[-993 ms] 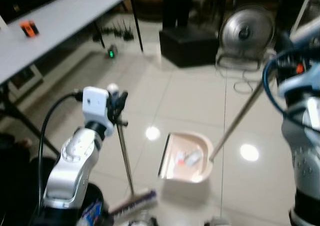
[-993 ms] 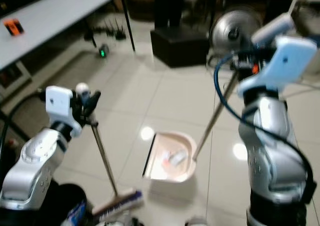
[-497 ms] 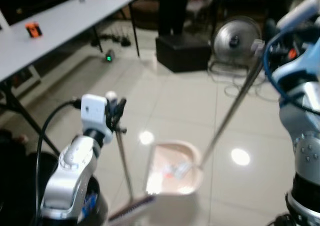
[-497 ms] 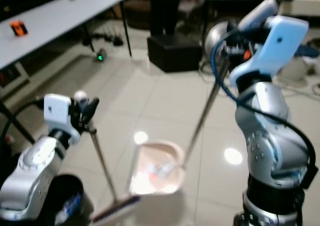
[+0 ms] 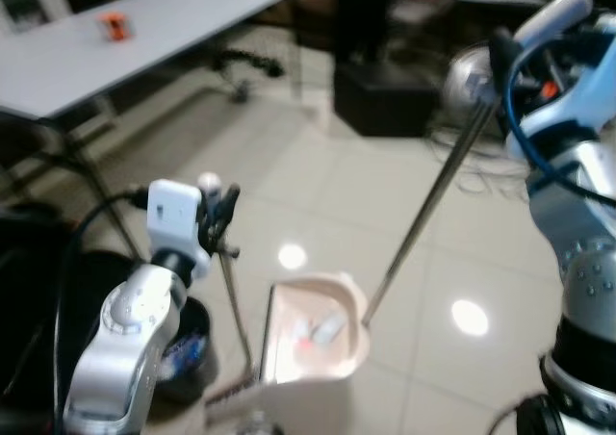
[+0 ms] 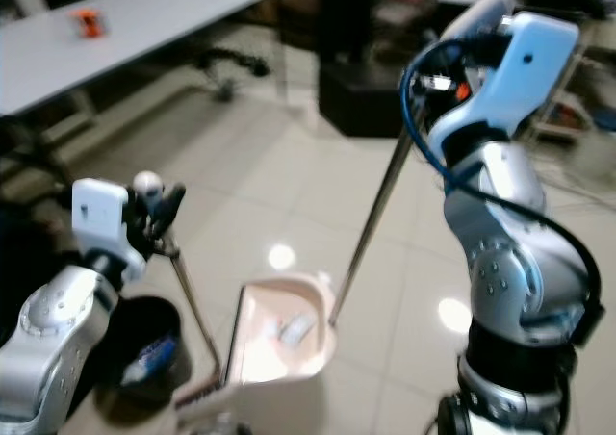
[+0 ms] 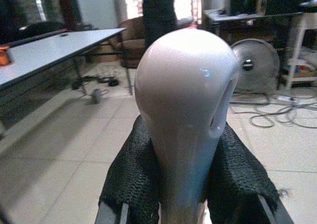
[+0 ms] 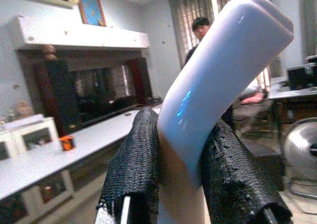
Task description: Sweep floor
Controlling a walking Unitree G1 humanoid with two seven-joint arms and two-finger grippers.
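My left gripper (image 5: pixel 219 212) is shut on the thin broom handle just under its white knob (image 7: pixel 185 90). The broom head (image 5: pixel 231 395) rests low on the tiled floor. A beige dustpan (image 5: pixel 310 337) holding a few bits of white and red litter sits just right of the broom. Its long metal handle (image 5: pixel 428 199) slants up to my right gripper (image 6: pixel 435 81), which is shut on the pale grip (image 8: pixel 218 80) at its top. A black bin (image 5: pixel 185 350) with a blue wrapper inside stands left of the broom head.
A grey table (image 5: pixel 144 31) with an orange item (image 5: pixel 114 26) stands at the far left. A black box (image 5: pixel 385 98), a floor fan (image 5: pixel 470 69) and cables lie at the back. A person (image 8: pixel 200 28) stands behind. Glossy tiles stretch between.
The camera has swung, so the table has shifted and the black bin shows more fully beside the broom. The dustpan now sits nearer me. Both grippers keep their holds.
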